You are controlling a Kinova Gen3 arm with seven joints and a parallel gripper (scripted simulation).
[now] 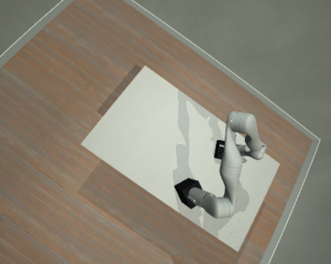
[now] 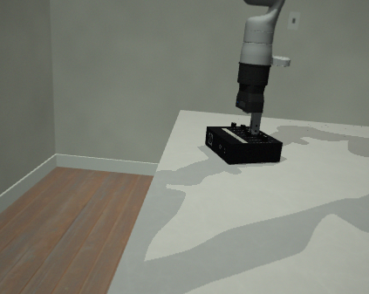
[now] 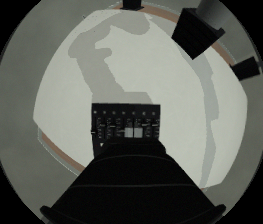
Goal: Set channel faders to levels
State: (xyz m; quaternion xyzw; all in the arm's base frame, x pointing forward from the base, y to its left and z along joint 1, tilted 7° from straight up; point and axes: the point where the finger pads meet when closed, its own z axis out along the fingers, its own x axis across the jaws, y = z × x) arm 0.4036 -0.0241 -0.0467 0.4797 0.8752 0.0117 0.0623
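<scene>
The black lighting desk (image 2: 242, 144) stands on the white table, with a pale tape strip along its far left edge. It also shows in the top view (image 1: 219, 150), half hidden behind the arm. In the wrist view the desk (image 3: 126, 125) shows its rows of faders; the levels on the tape are too small to read. My gripper (image 2: 256, 128) is shut, fingers together, pointing straight down with its tips on the desk's top among the fader caps. Which fader it touches I cannot tell. In the wrist view the gripper's black body hides the near part of the desk.
The arm's black base (image 1: 188, 191) sits on the table in front of the desk. The table's edge (image 2: 162, 163) lies left of the desk, with wooden floor below. A wall stands behind the table.
</scene>
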